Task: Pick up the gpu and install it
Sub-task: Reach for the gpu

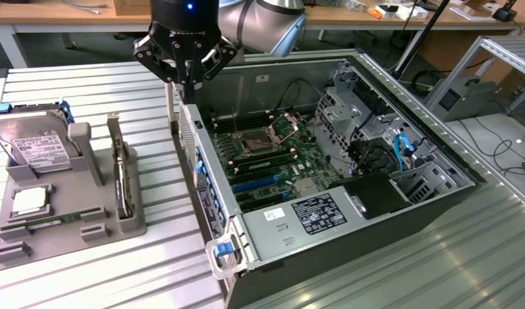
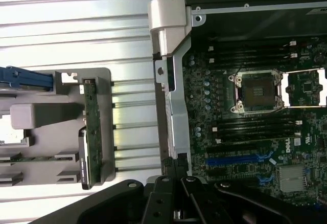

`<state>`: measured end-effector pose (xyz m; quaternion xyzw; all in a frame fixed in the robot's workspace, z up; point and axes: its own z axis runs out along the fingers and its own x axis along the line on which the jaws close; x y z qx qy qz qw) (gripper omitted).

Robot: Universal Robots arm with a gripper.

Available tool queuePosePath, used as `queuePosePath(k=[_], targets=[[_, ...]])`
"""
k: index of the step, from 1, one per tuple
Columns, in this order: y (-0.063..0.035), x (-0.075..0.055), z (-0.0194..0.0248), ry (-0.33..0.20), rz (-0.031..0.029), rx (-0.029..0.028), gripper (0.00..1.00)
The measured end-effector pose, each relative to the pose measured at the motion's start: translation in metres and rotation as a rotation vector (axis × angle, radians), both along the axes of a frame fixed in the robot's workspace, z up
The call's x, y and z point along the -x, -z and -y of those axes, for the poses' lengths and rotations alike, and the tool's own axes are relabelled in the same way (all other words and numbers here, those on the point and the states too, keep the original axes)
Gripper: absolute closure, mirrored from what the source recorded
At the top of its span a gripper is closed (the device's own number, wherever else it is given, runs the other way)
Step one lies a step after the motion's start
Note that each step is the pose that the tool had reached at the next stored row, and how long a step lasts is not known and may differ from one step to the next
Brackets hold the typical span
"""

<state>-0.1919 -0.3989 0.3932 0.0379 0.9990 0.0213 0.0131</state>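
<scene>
End effector (image 2: 177, 175) closed on nothing over computer case (image 1: 271, 74) edge, gpu (image 1: 120, 172) upright in gray tray (image 1: 38, 252)

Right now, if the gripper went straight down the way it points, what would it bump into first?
Probably the top edge of the computer case's metal wall: the gripper hangs above it, not over the gpu in the gray holder. Depth is hard to judge.
</scene>
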Motion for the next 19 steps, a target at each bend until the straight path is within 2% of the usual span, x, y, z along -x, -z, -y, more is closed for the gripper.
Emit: queuePosePath(k=[19], targets=[[0.0000, 0.014, 0.0000, 0.000, 0.0001, 0.0000, 0.89]])
